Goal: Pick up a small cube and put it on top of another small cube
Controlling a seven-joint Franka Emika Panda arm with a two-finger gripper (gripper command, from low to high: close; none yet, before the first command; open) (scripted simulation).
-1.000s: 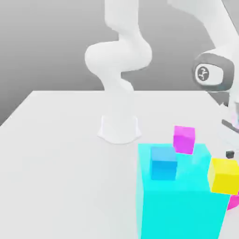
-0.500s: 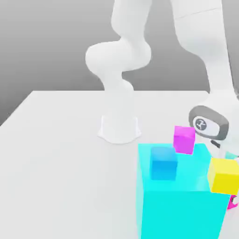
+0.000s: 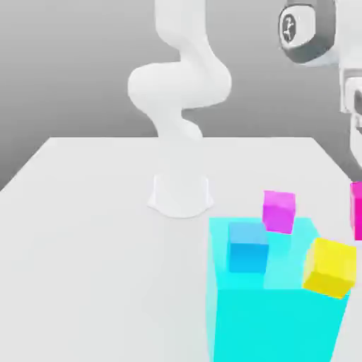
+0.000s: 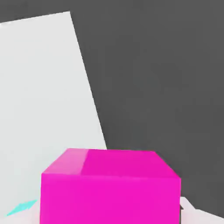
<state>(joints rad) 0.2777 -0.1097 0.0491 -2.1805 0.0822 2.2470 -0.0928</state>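
Note:
One small magenta cube [image 3: 278, 211] rests toward the back, on top of the big translucent cyan block [image 3: 272, 311]. The other small magenta cube [image 3: 357, 209] hangs in the air at the exterior view's right edge, cut off by the frame. It sits directly under my hand, and my gripper [image 3: 358, 177] is shut on it. In the hand view this held cube [image 4: 109, 188] looms very close, with the table edge and dark background beyond it.
A blue cube [image 3: 247, 247] sits on top of the cyan block, at its left side. A yellow cube [image 3: 329, 266] sits tilted at that block's right side. The arm's white base [image 3: 181, 194] stands mid-table behind them.
My hand dropped down at the right, shut on the magenta cube that lay low behind the yellow one, and rose with it. The yellow cube has tilted slightly.

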